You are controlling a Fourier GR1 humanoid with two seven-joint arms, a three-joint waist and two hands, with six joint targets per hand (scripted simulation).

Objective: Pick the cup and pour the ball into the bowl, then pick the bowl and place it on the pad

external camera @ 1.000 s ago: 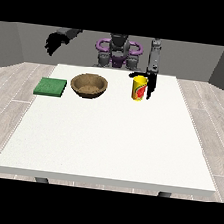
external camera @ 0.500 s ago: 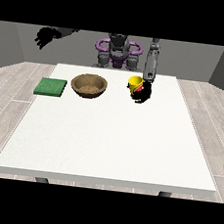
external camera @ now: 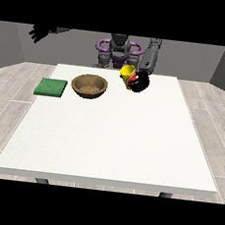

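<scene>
So in the last second the hand at the view's right, fingers wrapped round the yellow cup, has lifted it off the table and tipped it toward the brown bowl, but the pour hasn't begun, ball not visible.

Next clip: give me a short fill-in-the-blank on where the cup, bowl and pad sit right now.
The yellow cup is held by the hand at the view's ____.
The brown bowl lies between the cup and the ____ pad.
The bowl rests on the ____, not on the pad.
The cup is ____, not upright.

Missing words: right; green; table; tilted
</scene>
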